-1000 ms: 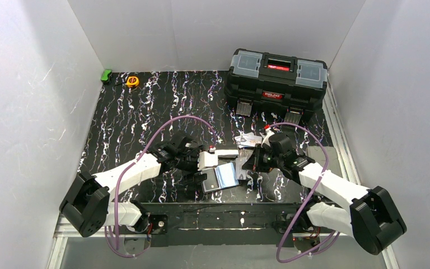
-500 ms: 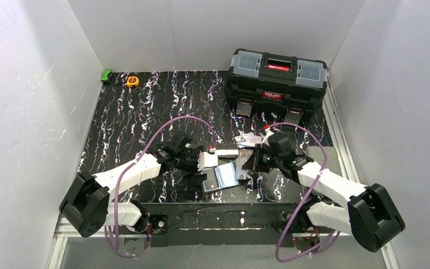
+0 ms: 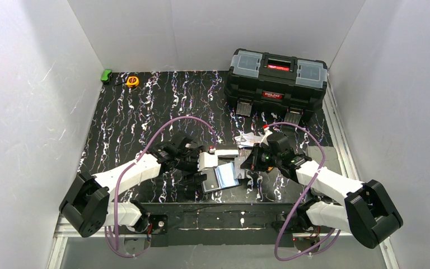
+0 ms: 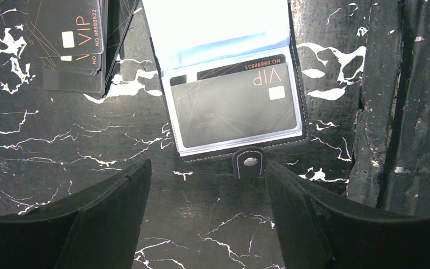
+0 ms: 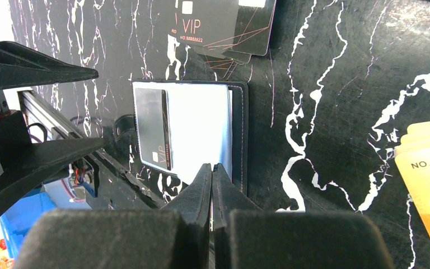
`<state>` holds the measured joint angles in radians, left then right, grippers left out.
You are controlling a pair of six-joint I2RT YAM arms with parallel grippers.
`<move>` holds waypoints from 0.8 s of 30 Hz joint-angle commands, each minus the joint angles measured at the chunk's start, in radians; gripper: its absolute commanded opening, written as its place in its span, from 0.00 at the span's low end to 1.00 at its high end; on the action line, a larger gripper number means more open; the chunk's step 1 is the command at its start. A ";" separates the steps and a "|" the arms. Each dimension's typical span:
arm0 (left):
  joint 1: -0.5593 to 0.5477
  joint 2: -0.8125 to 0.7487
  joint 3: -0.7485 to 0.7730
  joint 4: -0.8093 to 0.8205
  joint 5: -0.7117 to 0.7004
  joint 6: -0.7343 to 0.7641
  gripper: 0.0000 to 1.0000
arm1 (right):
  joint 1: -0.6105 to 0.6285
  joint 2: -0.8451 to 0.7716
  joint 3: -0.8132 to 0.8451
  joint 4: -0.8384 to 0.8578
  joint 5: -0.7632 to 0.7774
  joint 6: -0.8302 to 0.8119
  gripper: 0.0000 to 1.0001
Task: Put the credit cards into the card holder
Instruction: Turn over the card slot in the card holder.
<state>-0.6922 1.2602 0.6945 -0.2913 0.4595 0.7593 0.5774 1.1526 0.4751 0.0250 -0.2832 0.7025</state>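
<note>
With one card [image 4: 235, 109] sleeved in the card holder [image 4: 218, 33], the left gripper [image 4: 207, 168] gaping and the right gripper [image 5: 211, 167] clenched on a clear page of it, the loose credit cards [image 4: 70, 39] beside it need grasping next.

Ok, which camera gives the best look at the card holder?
The left wrist view: the card holder lies open, square-on, a dark VIP card readable in its sleeve. The right wrist view shows it sideways, partly behind the shut right gripper. The top view shows only a small shiny patch.
</note>
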 commanded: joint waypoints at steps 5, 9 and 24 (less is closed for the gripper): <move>-0.007 -0.036 -0.017 -0.008 0.016 0.010 0.73 | 0.001 -0.016 0.002 0.009 0.026 -0.029 0.01; -0.008 -0.036 -0.017 -0.008 0.016 0.011 0.73 | 0.000 -0.019 -0.004 0.010 0.027 -0.029 0.01; -0.013 -0.038 -0.015 -0.008 0.019 0.006 0.72 | 0.004 0.007 -0.025 0.042 0.008 -0.024 0.01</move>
<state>-0.6979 1.2545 0.6945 -0.2913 0.4595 0.7589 0.5774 1.1530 0.4610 0.0303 -0.2668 0.6880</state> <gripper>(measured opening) 0.726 0.025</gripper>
